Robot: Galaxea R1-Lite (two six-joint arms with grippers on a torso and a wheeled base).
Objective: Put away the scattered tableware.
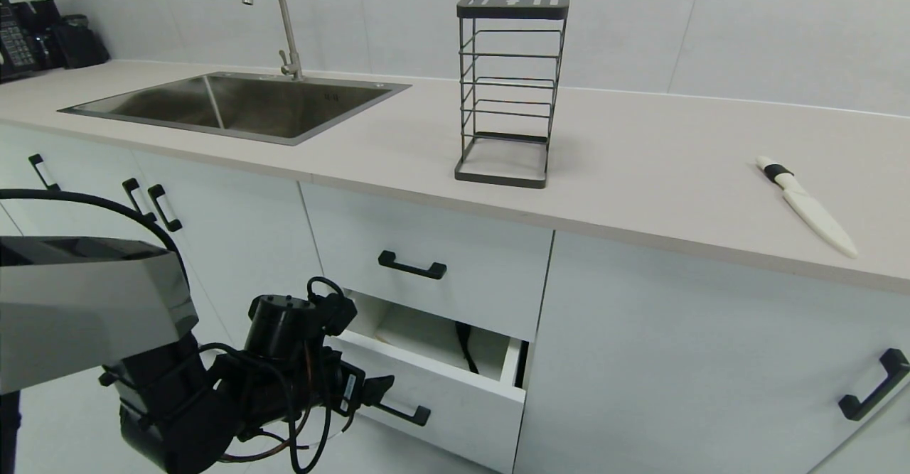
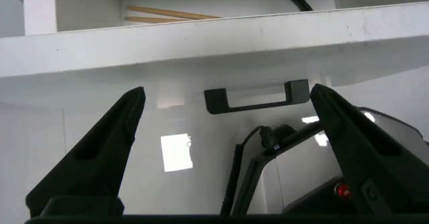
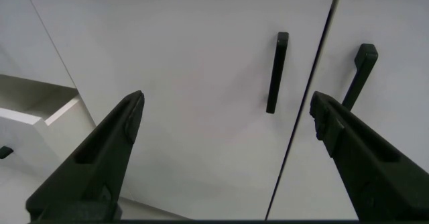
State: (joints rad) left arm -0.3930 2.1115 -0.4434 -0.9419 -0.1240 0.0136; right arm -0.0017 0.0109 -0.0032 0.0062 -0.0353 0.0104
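The drawer-opening step is judged done, the lower drawer partly open, left gripper fingers spread off its handle, right gripper fingers spread, and the knife on the counter must be fetched next.

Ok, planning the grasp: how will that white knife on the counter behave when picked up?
The white knife looks rigid and probably light. Lying flat on the countertop, it seems unlikely to roll. It looks smooth, so perhaps slippery.
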